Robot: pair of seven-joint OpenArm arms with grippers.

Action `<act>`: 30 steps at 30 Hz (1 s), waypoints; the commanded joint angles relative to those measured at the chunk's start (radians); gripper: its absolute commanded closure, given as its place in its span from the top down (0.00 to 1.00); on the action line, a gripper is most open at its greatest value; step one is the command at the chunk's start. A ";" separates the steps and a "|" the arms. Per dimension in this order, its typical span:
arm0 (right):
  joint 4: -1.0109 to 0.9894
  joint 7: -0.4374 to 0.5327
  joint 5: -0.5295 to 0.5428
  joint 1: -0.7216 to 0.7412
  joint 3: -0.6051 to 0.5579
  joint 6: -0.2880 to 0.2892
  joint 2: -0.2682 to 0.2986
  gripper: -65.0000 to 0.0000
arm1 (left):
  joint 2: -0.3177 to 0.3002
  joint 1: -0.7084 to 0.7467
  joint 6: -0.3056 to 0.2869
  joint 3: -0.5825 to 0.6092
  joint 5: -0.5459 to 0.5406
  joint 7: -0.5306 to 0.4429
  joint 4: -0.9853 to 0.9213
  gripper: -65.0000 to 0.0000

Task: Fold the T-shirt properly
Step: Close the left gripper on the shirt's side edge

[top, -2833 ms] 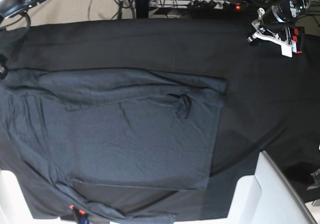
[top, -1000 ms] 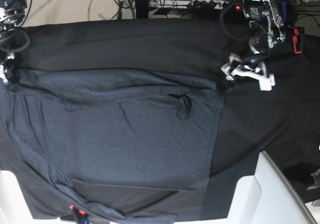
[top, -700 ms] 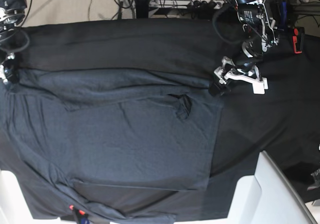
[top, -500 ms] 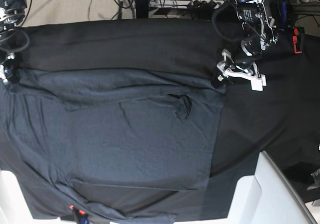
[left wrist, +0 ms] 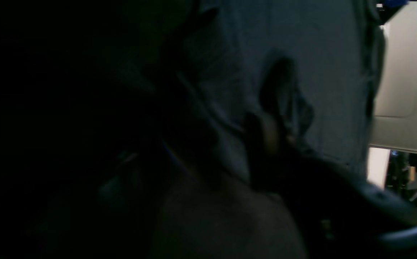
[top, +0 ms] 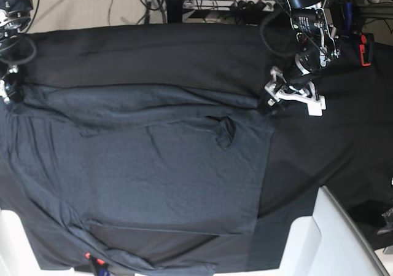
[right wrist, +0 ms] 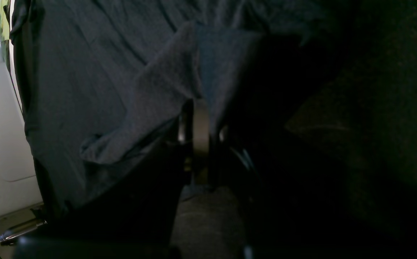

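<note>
- Since the earliest base frame, the left gripper (top: 270,98) has come down from the far right edge of the black table cloth (top: 153,48) to the T-shirt's (top: 153,165) upper right corner, and over the last second it has only shifted slightly there.
- In the base view the T-shirt lies spread across the middle and left of the cloth, wrinkled, with a small raised pucker (top: 225,130) near its centre-right; the left gripper sits right at its corner.
- The left wrist view is dark and blurred: one finger (left wrist: 266,135) shows against the shirt fabric (left wrist: 320,54), yet how wide the jaws stand, and whether cloth is between them, cannot be told.
- The right gripper (right wrist: 199,118) is barely visible at the base view's left edge, beside the shirt.
- Its wrist view shows what the base view cannot: jaws closed, pinching a lifted fold of the T-shirt (right wrist: 165,82).
</note>
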 commanded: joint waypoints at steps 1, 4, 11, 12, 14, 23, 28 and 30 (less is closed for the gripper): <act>0.008 0.000 0.001 0.005 -0.003 0.001 0.023 0.00 | -0.004 0.004 0.035 0.000 0.058 0.016 -0.003 0.63; 0.008 0.000 0.001 0.007 -0.003 0.001 0.023 0.00 | -0.004 0.004 0.040 0.000 0.058 0.016 -0.004 0.63; 0.008 0.000 0.001 0.007 -0.003 0.001 0.023 0.00 | -0.004 0.003 0.040 0.000 0.058 0.015 -0.007 0.63; 0.008 0.000 0.001 0.007 -0.003 0.001 0.023 0.00 | -0.004 -0.007 0.040 0.000 0.058 0.015 -0.009 0.63; 0.008 0.000 0.001 0.007 -0.003 0.001 0.023 0.00 | -0.004 -0.014 0.040 0.000 0.061 0.015 -0.010 0.57; 0.008 0.000 0.001 0.007 -0.003 0.001 0.023 0.00 | -0.004 -0.040 0.040 0.000 0.059 0.015 -0.061 0.00; 0.008 0.000 0.001 0.010 -0.003 0.001 0.023 0.00 | -0.006 -0.040 0.042 0.000 0.059 0.015 -0.055 0.00; 0.011 0.000 0.001 0.011 -0.003 0.001 0.023 0.00 | -0.007 -0.036 0.042 -0.002 0.058 0.019 -0.044 0.00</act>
